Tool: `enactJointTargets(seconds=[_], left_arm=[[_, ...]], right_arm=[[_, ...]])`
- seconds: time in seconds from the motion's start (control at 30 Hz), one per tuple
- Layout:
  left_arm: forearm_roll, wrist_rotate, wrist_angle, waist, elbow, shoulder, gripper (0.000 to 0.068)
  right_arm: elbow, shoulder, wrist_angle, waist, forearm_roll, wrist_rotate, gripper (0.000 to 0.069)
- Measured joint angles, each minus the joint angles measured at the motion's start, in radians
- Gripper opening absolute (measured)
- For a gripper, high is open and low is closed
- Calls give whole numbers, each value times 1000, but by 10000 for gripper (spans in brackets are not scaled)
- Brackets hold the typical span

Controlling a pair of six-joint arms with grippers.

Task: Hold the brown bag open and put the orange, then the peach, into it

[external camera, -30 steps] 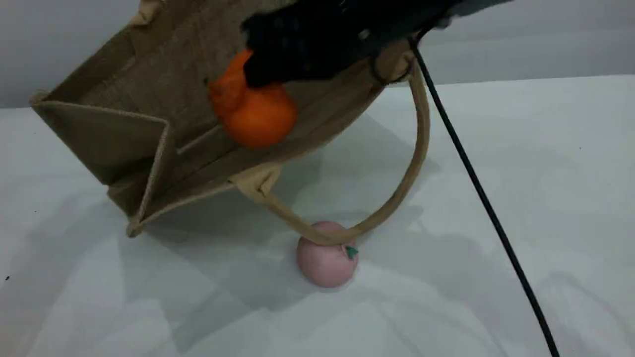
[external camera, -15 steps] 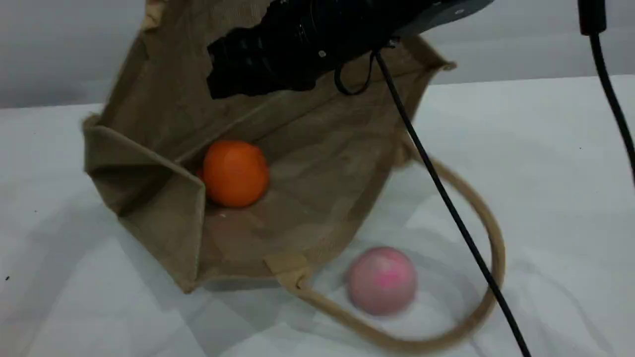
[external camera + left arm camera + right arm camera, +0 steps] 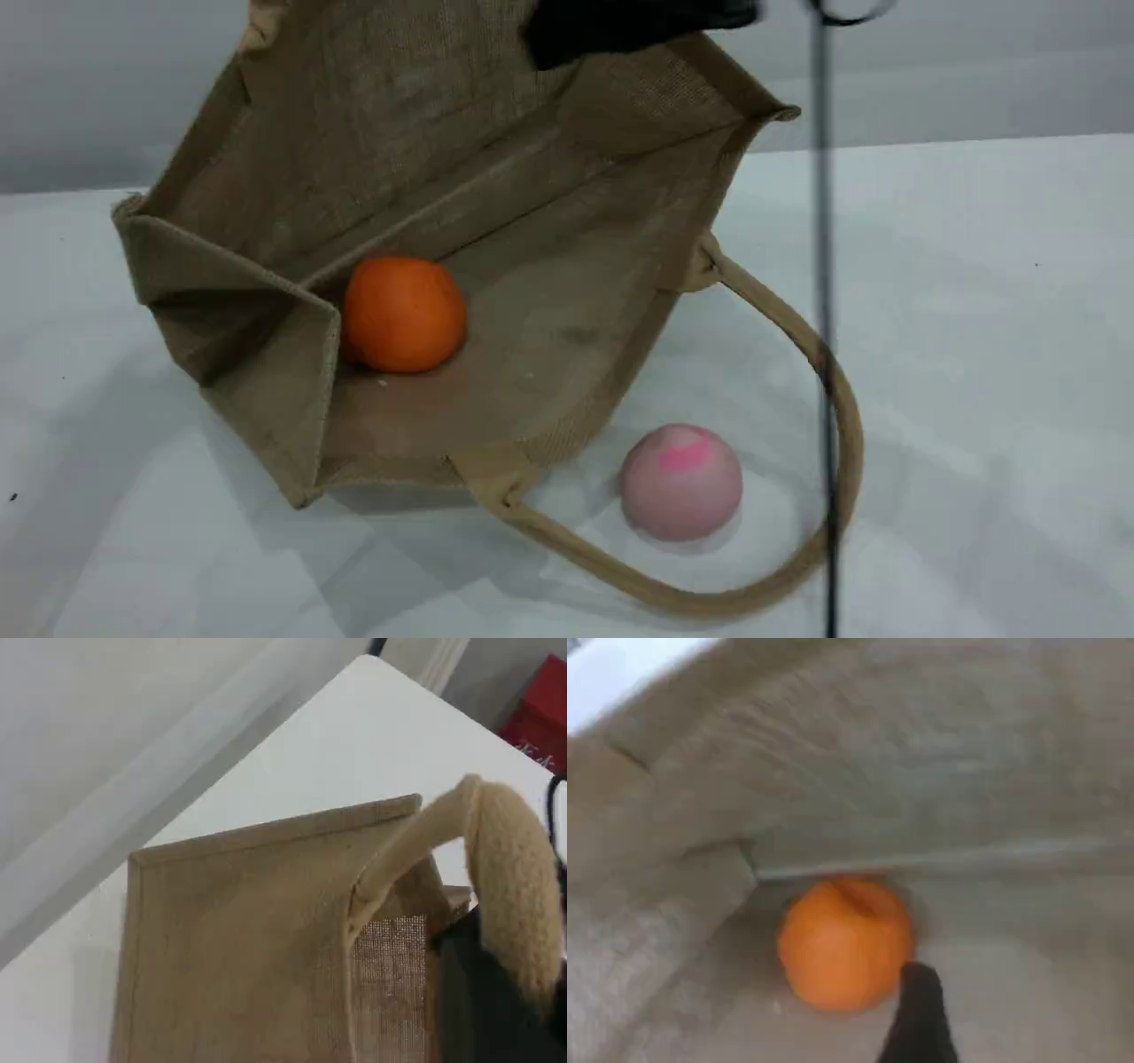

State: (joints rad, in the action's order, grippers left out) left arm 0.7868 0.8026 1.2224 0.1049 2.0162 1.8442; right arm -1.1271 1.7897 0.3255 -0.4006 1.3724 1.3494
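The brown bag (image 3: 549, 266) lies tilted with its mouth facing the camera, its upper side lifted. The orange (image 3: 403, 315) rests inside against the bag's inner fold, also seen as the orange (image 3: 846, 943) in the right wrist view. The peach (image 3: 680, 481) sits on the table just outside the mouth, ringed by the lower handle (image 3: 691, 605). My left gripper (image 3: 478, 992) is shut on the upper handle (image 3: 505, 868), which drapes over it. My right gripper (image 3: 620, 27) is a blurred black shape at the top edge, open, with one fingertip (image 3: 920, 1005) above the orange and apart from it.
A black cable (image 3: 824, 310) hangs down across the right side of the scene, crossing the lower handle. The white table (image 3: 974, 354) stretches to the right and front. A grey wall stands behind the bag.
The right gripper opened and let go of the orange, which dropped into the bag. The right arm has pulled up toward the top edge. The bag swung wider open and the peach rolled right.
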Motion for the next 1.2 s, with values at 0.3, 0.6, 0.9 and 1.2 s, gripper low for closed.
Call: enactJointTargets(seconds=[0.3,0.6,0.9,1.2], left_arm=[[-1,0,-1,0,0,0,78],[-1,0,-1,0,0,0,78],[-1,0,-2,0,0,0,78],[-1,0,-2,0,0,0,78]], right_arm=[[288,-117,73,45,-18,-40,481],[395,-102,46,42,-4,-38,481],[394,6,159,40,24,0,481],[392,146,162,40,262,216,481]])
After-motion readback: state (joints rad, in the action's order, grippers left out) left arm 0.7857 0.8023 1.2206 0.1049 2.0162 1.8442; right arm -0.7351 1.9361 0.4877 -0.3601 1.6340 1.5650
